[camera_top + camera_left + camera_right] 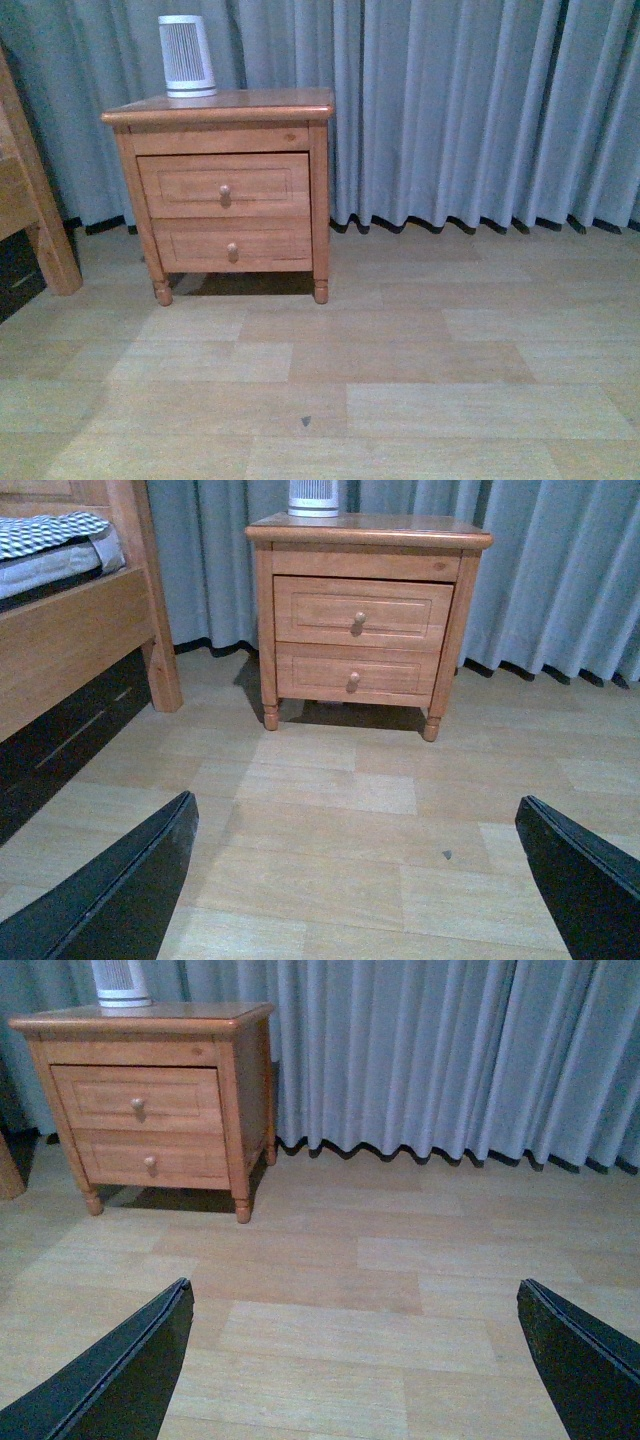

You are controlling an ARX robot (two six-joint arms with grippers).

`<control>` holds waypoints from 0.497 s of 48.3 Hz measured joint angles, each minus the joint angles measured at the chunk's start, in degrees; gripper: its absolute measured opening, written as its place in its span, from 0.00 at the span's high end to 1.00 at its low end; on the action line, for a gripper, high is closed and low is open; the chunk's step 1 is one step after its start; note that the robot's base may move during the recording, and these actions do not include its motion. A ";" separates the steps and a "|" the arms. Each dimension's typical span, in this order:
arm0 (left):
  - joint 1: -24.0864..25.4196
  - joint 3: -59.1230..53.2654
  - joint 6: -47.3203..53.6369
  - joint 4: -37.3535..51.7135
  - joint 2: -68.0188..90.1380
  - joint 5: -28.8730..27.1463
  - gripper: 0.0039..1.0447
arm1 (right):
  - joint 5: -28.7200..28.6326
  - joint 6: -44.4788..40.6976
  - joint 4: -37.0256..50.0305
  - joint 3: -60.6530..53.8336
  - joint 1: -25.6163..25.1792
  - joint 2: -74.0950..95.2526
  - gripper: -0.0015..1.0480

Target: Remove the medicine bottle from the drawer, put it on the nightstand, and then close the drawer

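The nightstand stands on the wooden floor in front of a grey curtain, at the upper left of the front view. Its upper, taller drawer has a round knob, and its front sits closed or nearly closed, so the inside is hidden. The medicine bottle is out of view. The nightstand and the drawer also show in the left wrist view, far beyond my open left gripper. My right gripper is open too, over bare floor, with the nightstand well off. Neither arm shows in the front view.
A tall white ribbed cylinder stands on the nightstand's top at its back left. A shallower drawer lies under the taller one. A wooden bed frame with bedding flanks the nightstand on the left. Grey curtains hang behind.
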 joint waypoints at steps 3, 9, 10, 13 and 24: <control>0.00 0.00 0.00 0.00 0.00 0.00 0.06 | 0.00 0.00 0.00 0.00 0.00 0.00 0.07; 0.00 0.00 0.00 0.00 0.00 0.00 0.06 | 0.00 0.00 0.00 0.00 0.00 0.00 0.07; 0.00 0.00 0.00 0.00 0.00 0.00 0.06 | 0.00 0.00 0.00 0.00 0.00 0.00 0.07; 0.00 -0.02 0.00 0.00 0.00 0.00 0.06 | -0.02 0.00 0.00 0.00 0.00 -0.02 0.07; 0.00 0.00 0.00 0.00 0.00 0.00 0.06 | 0.00 0.00 0.00 0.00 0.00 0.00 0.07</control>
